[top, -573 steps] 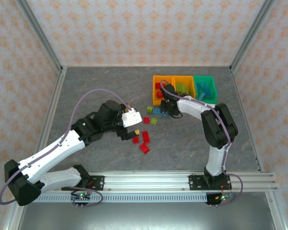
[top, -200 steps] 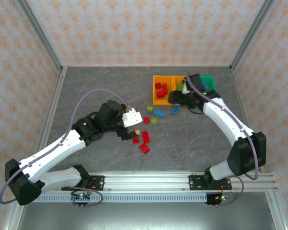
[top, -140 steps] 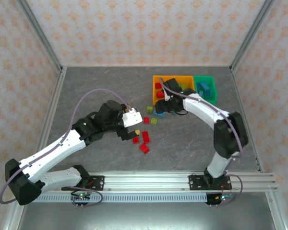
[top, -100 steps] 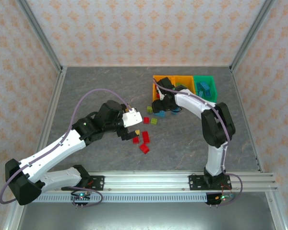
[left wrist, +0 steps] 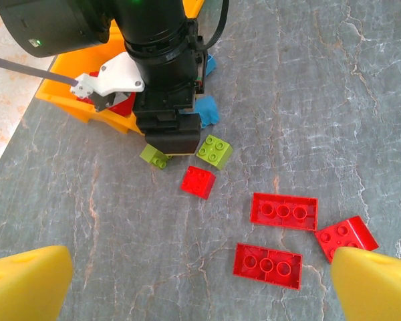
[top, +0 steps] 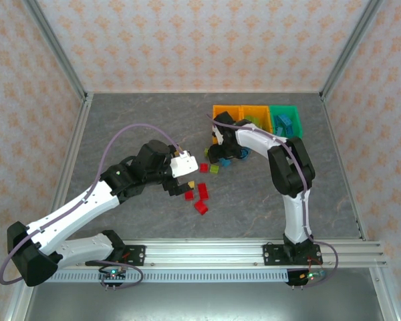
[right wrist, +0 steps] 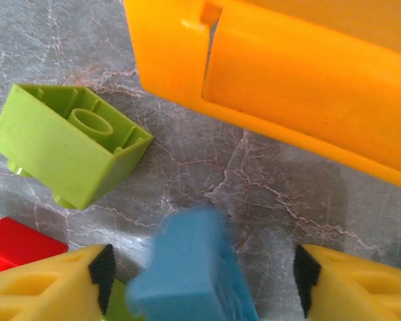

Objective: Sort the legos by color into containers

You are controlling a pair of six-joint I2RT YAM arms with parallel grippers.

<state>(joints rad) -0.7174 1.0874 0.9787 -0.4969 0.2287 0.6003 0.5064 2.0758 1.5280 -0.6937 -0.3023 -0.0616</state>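
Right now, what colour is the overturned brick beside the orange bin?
Lime green brick; right wrist view.

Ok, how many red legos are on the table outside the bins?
4: a small square one beside the green bricks, two long ones nearer the camera, an angled one right of them. The right arm may hide more.

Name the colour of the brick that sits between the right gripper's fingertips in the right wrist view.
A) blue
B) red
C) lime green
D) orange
A: a blue brick lies on the table between the fingertips of the right gripper, while the lime green brick lies apart from it, near the orange bin.
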